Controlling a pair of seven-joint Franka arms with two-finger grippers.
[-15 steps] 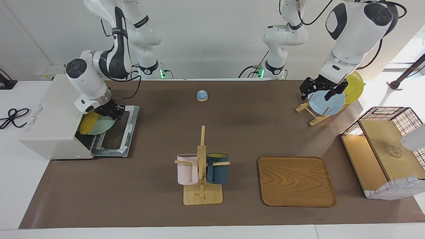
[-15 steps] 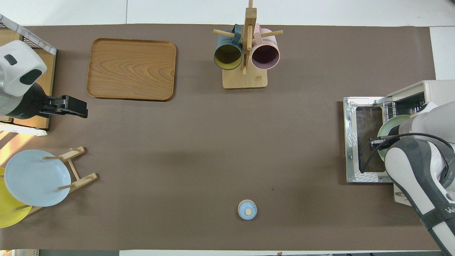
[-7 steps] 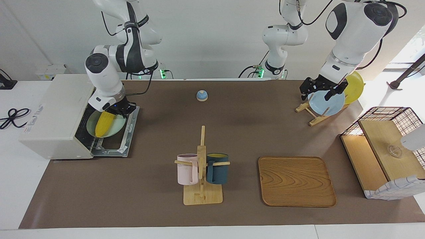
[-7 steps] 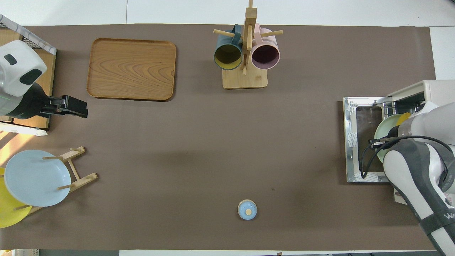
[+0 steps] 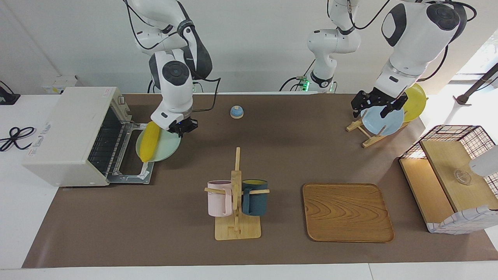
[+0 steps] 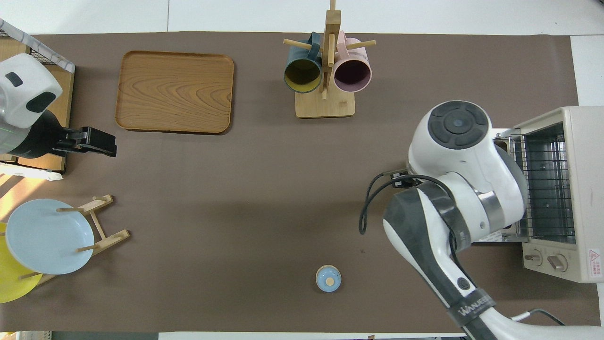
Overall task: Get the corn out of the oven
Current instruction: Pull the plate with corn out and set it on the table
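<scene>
The yellow corn (image 5: 148,140) lies on a pale green plate (image 5: 168,146), held level over the outer edge of the oven's lowered door (image 5: 132,171). My right gripper (image 5: 181,130) is shut on that plate's rim at the side toward the table's middle. The cream oven (image 5: 70,132) stands at the right arm's end of the table, its wire rack (image 6: 547,189) bare. In the overhead view my right arm hides the plate and the corn. My left gripper (image 5: 374,108) hangs open and holds nothing, over the mat by the dish rack; that arm waits.
A dish rack (image 5: 365,134) holds a blue plate (image 5: 383,121) and a yellow plate (image 5: 415,102). A wire-and-wood basket box (image 5: 451,175), a wooden tray (image 5: 347,212), a mug stand (image 5: 236,194) with two mugs and a small blue bell (image 5: 236,112) also stand on the mat.
My right gripper has drawn the green plate with the corn out of the oven, past the open door toward the table's middle. The left arm has not moved.
</scene>
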